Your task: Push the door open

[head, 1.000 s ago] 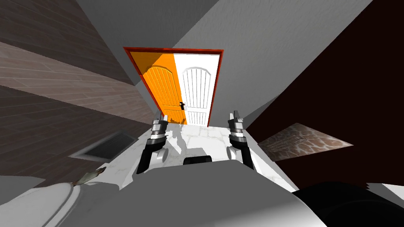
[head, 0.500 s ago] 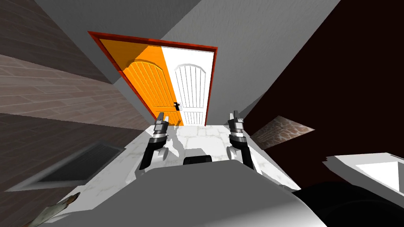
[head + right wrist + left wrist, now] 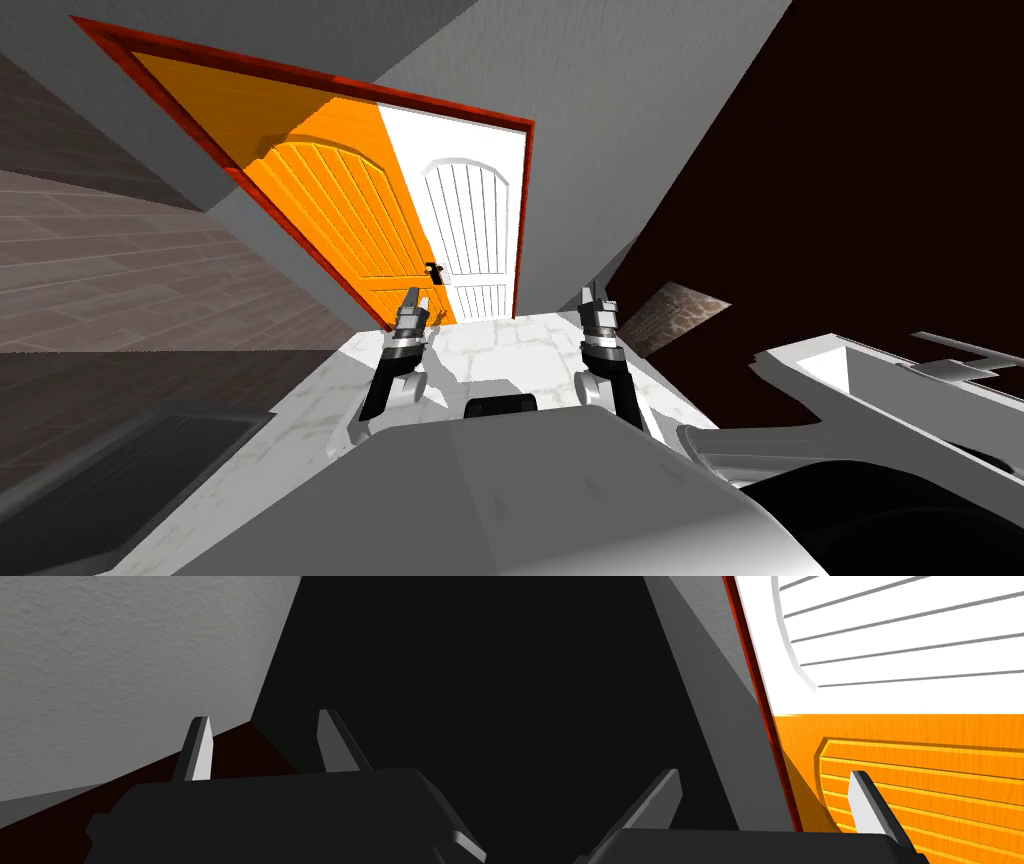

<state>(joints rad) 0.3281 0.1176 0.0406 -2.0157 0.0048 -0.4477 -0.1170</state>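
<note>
The left hand [image 3: 410, 303] is spread wide and holds nothing, its arm stretched forward, fingers aimed at the lower part of the arch-panelled door [image 3: 350, 220], orange on its left half and white on its right, in a red frame [image 3: 300, 75] straight ahead; a small black handle [image 3: 433, 270] sits mid-door. The right hand [image 3: 590, 300], alongside, is likewise wide and empty

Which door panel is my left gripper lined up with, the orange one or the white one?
The orange panel, left of the white panel: the left gripper sits before its lower part, just below the black handle.
</note>
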